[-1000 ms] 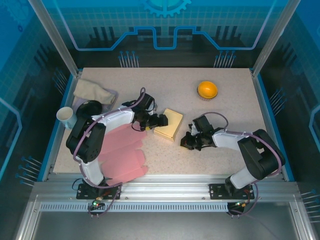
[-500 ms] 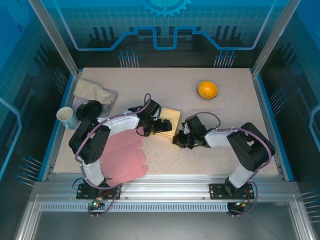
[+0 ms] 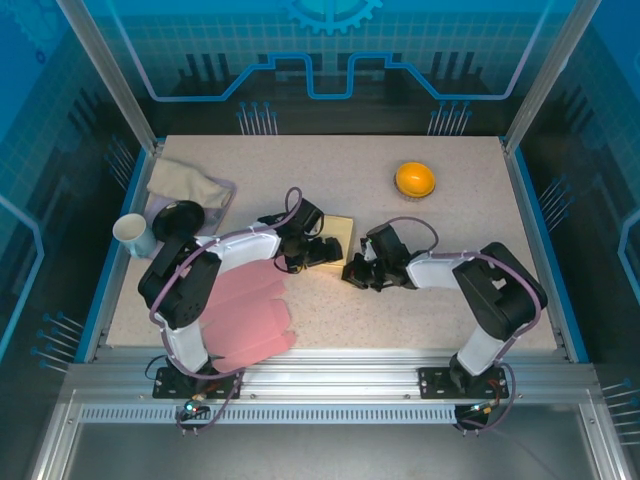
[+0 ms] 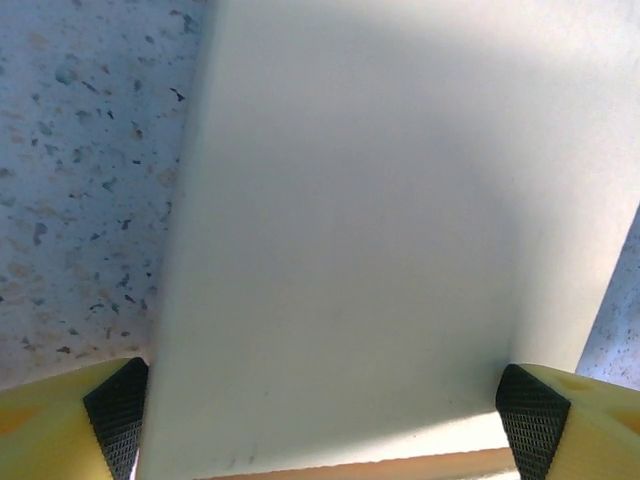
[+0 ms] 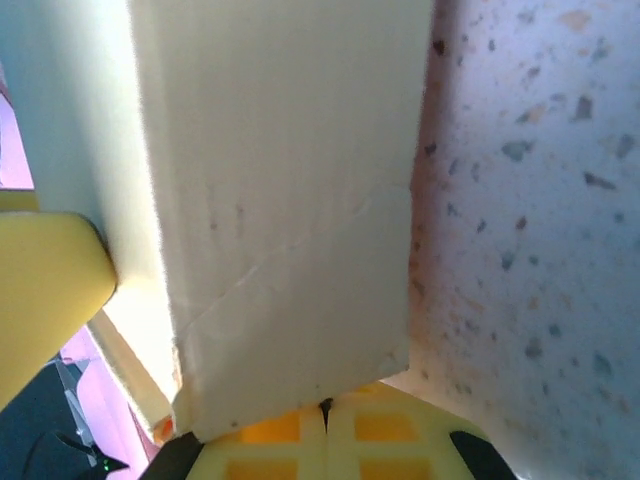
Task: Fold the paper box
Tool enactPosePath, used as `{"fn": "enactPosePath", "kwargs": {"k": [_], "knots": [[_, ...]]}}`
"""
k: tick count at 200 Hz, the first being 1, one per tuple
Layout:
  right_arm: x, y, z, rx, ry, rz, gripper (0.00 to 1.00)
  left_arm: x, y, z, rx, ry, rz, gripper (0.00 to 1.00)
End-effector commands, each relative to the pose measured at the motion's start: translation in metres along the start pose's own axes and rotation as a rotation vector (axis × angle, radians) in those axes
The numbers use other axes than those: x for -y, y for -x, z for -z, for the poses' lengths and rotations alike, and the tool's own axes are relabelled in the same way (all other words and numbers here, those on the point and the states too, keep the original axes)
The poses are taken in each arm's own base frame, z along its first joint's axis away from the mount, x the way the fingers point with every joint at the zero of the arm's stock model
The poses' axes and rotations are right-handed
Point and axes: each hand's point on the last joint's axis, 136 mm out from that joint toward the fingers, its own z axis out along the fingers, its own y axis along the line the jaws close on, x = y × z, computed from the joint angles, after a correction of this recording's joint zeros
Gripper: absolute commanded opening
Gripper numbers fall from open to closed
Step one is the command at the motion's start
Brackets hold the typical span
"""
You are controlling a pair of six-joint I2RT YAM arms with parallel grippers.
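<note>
Pale matte paper box [image 4: 380, 250] on speckled table [image 4: 80, 150]

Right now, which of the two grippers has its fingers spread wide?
The left gripper: its jaws stand wide on either side of the paper box, while the right gripper is shut at the box's edge.

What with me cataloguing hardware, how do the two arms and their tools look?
Both the left arm and right arm have black rounded joints, white link shells and a thin mauve cable looping along them. The left tool has yellow fingers with black cross-hatched pads; the right tool is yellow as well.
</note>
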Motion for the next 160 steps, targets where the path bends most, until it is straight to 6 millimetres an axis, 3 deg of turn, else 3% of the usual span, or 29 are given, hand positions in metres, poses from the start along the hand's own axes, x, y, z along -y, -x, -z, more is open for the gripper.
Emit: {"fn": "enactPosePath", "kwargs": {"k": [1,40,94,131,160], "knots": [[-0.023,0.0,0.023,-0.002,0.018,0.133,0.0,0.023,-0.006,0.008,-0.042,-0.068,-0.037,0.93],[0.005,0.007,0.05,0.01,-0.076,0.136,0.0,0.012,0.002,0.012,-0.024,-0.034,-0.032,0.92],[0.023,0.045,0.072,0.086,-0.137,0.155,0.0,0.011,-0.001,0.014,-0.03,-0.035,-0.023,0.92],[0.04,0.065,0.066,0.069,-0.157,0.171,0.0,0.016,-0.002,0.012,-0.04,-0.058,-0.009,0.92],[0.048,0.065,0.051,0.023,-0.151,0.149,0.0,0.019,-0.003,0.009,-0.046,-0.07,0.005,0.92]]}}
